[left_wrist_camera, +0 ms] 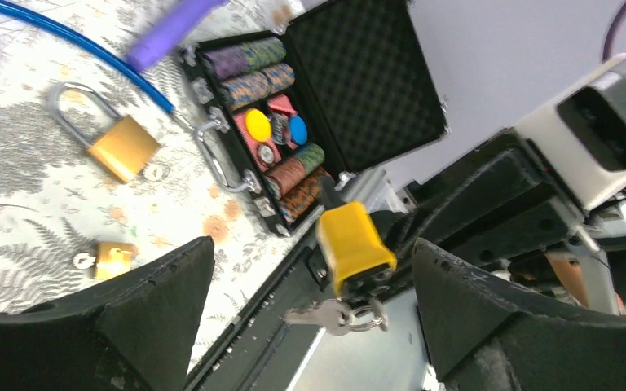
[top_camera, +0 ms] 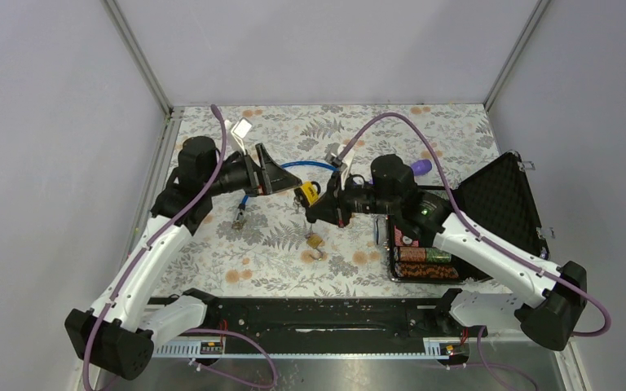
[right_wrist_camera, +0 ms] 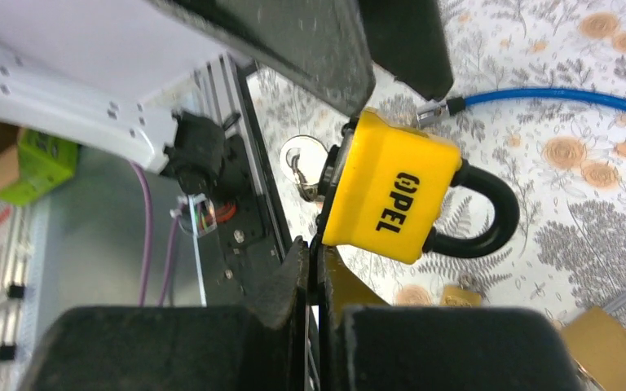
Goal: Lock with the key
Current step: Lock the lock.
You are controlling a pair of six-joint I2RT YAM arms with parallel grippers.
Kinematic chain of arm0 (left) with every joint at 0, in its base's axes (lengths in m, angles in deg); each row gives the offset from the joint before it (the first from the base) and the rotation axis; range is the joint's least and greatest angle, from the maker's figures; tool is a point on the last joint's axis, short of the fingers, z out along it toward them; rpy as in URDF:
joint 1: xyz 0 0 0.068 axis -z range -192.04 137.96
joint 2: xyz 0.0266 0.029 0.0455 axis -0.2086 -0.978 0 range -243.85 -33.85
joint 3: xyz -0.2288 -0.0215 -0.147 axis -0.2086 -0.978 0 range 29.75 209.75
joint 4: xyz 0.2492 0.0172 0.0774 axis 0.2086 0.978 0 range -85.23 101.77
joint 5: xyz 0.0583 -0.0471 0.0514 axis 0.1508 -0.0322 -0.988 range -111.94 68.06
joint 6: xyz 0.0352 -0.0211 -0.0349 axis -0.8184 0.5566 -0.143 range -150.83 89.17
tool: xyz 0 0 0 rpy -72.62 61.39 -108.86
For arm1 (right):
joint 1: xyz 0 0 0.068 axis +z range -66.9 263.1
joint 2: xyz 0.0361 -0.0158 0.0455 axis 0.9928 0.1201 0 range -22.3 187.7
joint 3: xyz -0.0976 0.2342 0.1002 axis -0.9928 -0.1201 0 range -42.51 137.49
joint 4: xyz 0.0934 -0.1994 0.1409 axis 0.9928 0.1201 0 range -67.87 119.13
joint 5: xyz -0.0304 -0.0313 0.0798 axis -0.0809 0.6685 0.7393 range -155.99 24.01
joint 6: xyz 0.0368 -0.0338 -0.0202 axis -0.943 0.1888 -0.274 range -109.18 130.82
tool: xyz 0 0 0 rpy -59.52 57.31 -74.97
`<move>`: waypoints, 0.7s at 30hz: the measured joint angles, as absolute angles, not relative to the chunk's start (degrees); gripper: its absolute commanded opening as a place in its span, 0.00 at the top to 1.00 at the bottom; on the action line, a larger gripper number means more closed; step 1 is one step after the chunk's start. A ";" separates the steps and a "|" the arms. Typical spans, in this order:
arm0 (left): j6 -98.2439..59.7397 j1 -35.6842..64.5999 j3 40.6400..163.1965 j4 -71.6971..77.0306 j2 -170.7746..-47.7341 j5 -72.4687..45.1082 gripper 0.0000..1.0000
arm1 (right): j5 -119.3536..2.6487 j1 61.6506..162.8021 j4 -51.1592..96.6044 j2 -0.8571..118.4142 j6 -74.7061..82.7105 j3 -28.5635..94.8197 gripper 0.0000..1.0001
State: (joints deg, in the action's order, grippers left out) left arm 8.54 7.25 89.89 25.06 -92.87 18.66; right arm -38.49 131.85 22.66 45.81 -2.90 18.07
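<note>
My left gripper [left_wrist_camera: 311, 248] is standing wide apart, its fingers flanking the yellow padlock [right_wrist_camera: 391, 199] without touching it. My right gripper [right_wrist_camera: 316, 254] is pinching tight on what looks like the padlock's lower corner and holding it aloft. The key [left_wrist_camera: 326, 314] is sitting in the keyway with its ring dangling, just below the gap between my left fingertips. I'm judging that the left should be dipping a touch, closing squarely on the key's flat head, then twisting while the right is bracing the body so that thin pinch isn't slipping.
</note>
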 measured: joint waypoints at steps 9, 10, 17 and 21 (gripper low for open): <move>14.77 7.25 84.29 14.49 -92.96 28.21 0.07 | -36.28 131.90 36.08 45.92 11.72 19.43 1.00; 14.73 7.25 83.94 14.16 -92.96 28.56 0.07 | -36.30 131.96 37.20 45.97 13.12 19.64 1.00; 15.54 7.42 80.51 14.40 -95.26 30.81 0.08 | -36.63 134.06 44.26 48.59 21.80 25.06 1.00; 17.44 7.49 79.81 14.53 -96.72 30.79 0.08 | -37.66 135.17 45.55 50.32 24.44 27.43 1.00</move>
State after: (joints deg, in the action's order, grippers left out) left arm 17.44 7.49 79.81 14.53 -96.72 30.79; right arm -37.66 135.17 45.55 50.32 24.44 27.43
